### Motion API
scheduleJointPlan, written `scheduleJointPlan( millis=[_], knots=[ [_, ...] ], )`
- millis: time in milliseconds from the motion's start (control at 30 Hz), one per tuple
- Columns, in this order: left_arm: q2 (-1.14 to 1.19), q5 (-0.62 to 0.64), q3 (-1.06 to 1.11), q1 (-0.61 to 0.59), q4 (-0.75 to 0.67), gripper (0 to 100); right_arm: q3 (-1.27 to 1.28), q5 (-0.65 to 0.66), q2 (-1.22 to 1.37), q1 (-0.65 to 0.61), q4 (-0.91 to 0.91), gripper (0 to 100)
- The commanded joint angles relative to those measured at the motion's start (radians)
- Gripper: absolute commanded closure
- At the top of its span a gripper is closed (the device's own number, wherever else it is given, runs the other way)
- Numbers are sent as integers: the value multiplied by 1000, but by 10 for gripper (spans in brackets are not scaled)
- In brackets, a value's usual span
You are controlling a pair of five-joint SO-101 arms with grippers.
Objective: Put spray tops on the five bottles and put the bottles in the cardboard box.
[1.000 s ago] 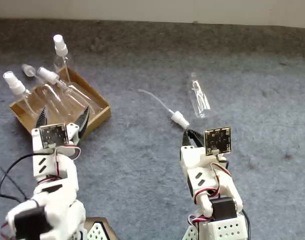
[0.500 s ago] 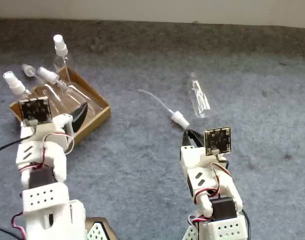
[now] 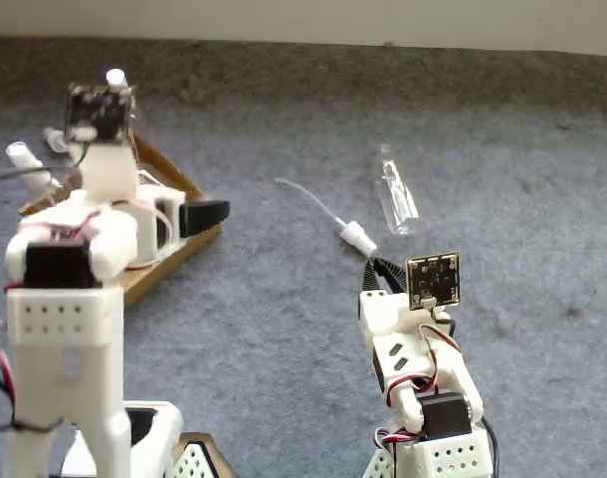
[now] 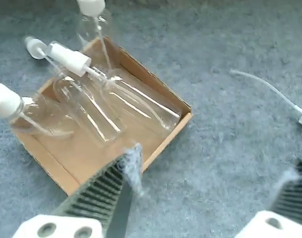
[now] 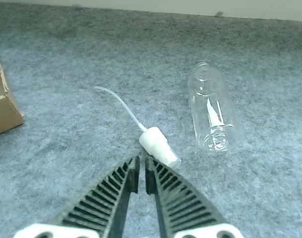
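Up close, right end effector [image 5: 142, 164] pressed together behind the spray top [image 5: 160, 147], tube [image 5: 120, 107] pointing toward the cardboard box [image 5: 2, 111]; left end effector [image 4: 215, 163] spread wide.

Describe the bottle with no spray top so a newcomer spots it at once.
From the cardboard box at the left of the carpet, look well to the right, beyond the right gripper. A clear bottle lies on its side there, beside a loose white spray top with a long tube. Unlike the bottles at the box, its neck is bare.
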Motion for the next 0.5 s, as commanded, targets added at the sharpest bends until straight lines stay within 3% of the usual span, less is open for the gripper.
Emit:
scheduleJointPlan(
  millis=[0,233,367,467],
  knots=[
    [222,12,-325,84,127,621,102,5,-10,54,-28,979],
    [466,2,-547,183,143,621,93,3,-10,223,-28,975],
    [596,-132,-621,277,149,621,90,2,-10,317,-27,974],
    [665,-160,-679,323,172,621,42,2,-10,358,-7,974]
  ],
)
